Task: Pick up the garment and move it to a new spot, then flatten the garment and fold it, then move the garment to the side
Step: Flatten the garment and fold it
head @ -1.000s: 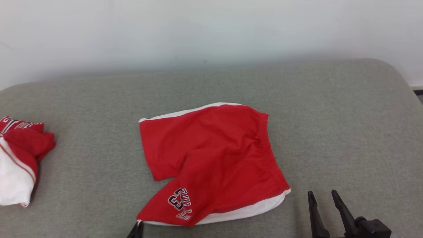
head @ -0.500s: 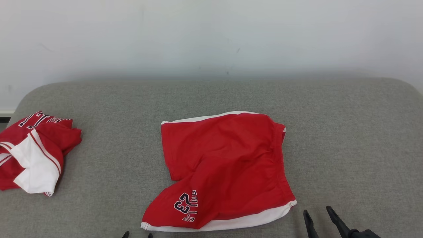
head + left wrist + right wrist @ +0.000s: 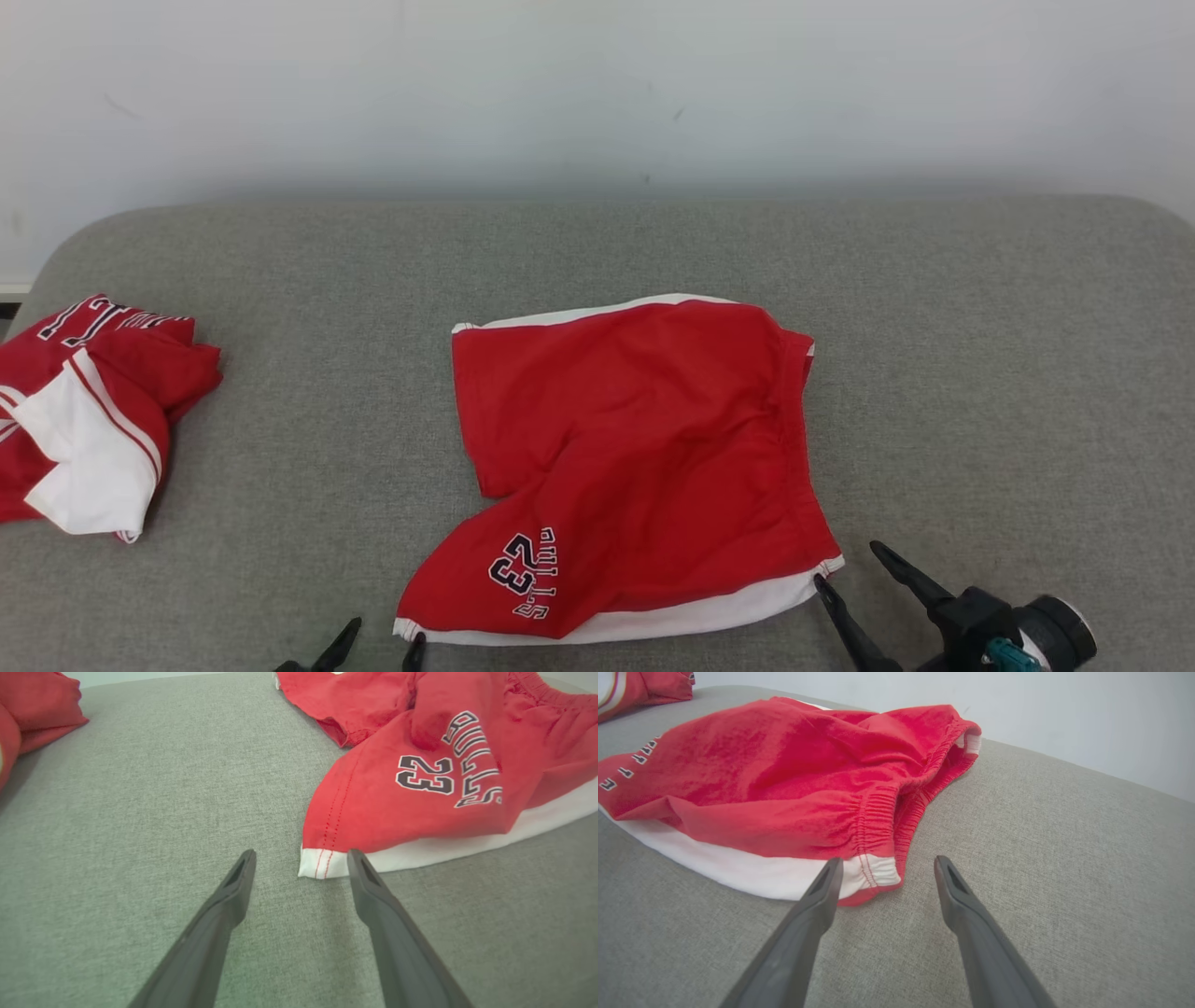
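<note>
slim matte-black tapered jaws; the right wrist (image 3: 1060, 627) is black, with a teal connector (image 3: 1005, 654).

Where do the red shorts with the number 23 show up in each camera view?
Head view: red shorts, centre, slightly below the middle.
Left wrist view: red shorts, upper right, cut off by the top and right edges.
Right wrist view: red shorts, upper left, reaching the left edge.
Shared landmark: the dark lettering on the leg.

Shorts (image 3: 644, 448): red, with a white side band and navy "23" and "BULLS" outlined in white. Second garment (image 3: 93, 411): red, with a white panel and red-and-white stripes. Cushion (image 3: 980, 373): heathered grey. Wall (image 3: 597, 84): off-white. Left gripper (image 3: 386, 631) and right gripper (image 3: 849, 564): black.
</note>
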Tool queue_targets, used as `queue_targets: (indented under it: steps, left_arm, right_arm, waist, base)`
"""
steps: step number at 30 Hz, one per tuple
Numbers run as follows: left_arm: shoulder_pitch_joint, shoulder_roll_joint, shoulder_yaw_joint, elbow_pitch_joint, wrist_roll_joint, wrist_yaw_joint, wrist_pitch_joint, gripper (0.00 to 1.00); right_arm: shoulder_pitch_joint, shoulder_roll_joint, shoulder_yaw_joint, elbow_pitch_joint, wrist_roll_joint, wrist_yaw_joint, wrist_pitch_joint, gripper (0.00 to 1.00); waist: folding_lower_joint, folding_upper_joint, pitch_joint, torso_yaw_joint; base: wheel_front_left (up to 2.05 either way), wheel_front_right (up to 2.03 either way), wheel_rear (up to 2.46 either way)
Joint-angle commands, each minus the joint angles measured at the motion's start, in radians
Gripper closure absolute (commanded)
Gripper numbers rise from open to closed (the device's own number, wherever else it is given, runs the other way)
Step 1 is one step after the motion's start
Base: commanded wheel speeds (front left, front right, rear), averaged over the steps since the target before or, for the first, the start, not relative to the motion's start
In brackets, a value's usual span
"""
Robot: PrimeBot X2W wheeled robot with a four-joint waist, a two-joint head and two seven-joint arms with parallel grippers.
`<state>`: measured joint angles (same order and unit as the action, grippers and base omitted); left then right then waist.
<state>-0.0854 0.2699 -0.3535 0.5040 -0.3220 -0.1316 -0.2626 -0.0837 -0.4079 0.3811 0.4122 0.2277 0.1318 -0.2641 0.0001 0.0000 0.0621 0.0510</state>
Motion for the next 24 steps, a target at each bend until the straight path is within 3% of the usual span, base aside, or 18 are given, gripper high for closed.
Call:
queue_targets:
  steps: [1, 8, 13, 14, 15, 16, 24]
  left_arm:
    - [-0.023, 0.011, -0.018, 0.017, -0.015, 0.002, -0.003, 0.0]
    - [-0.114, 0.038, -0.121, 0.082, -0.069, 0.002, -0.003, 0.0]
    - [-0.149, 0.026, -0.168, 0.12, -0.119, 0.002, -0.003, 0.03]
    - [-0.157, 0.024, -0.183, 0.134, -0.139, 0.002, -0.003, 0.53]
    - [-0.165, 0.026, -0.206, 0.151, -0.15, 0.002, -0.003, 1.0]
    - [-0.175, 0.028, -0.224, 0.16, -0.159, 0.002, -0.002, 1.0]
    - [-0.142, 0.038, -0.178, 0.069, -0.187, 0.002, -0.003, 1.0]
  right_arm:
    - [-0.026, -0.013, 0.023, 0.013, 0.012, -0.002, 0.0, 0.0]
    - [-0.13, -0.074, 0.151, 0.069, 0.059, -0.002, 0.0, 0.0]
    - [-0.17, -0.104, 0.242, 0.092, 0.103, -0.002, 0.0, 0.0]
    - [-0.178, -0.11, 0.26, 0.099, 0.124, -0.002, 0.001, 0.0]
    - [-0.187, -0.116, 0.281, 0.102, 0.138, -0.002, 0.001, 0.87]
    - [-0.195, -0.121, 0.293, 0.103, 0.153, -0.002, 0.001, 1.0]
    - [-0.174, -0.165, 0.335, 0.001, 0.205, -0.002, 0.0, 1.0]
  waist:
    - [-0.0001, 0.0, 0.016, 0.0]
    - [-0.0001, 0.0, 0.058, 0.011]
    - [-0.0001, 0.0, 0.068, 0.016]
    - [-0.0001, 0.0, 0.07, 0.017]
    - [-0.0001, 0.0, 0.071, 0.018]
    - [-0.0001, 0.0, 0.072, 0.018]
    - [-0.0001, 0.0, 0.049, 0.018]
  base:
    - [0.0, 0.0, 0.0]
    - [0.0, 0.0, 0.0]
    - [0.0, 0.0, 0.0]
    - [0.0, 0.0, 0.0]
    - [0.0, 0.0, 0.0]
    - [0.0, 0.0, 0.0]
    - [0.0, 0.0, 0.0]
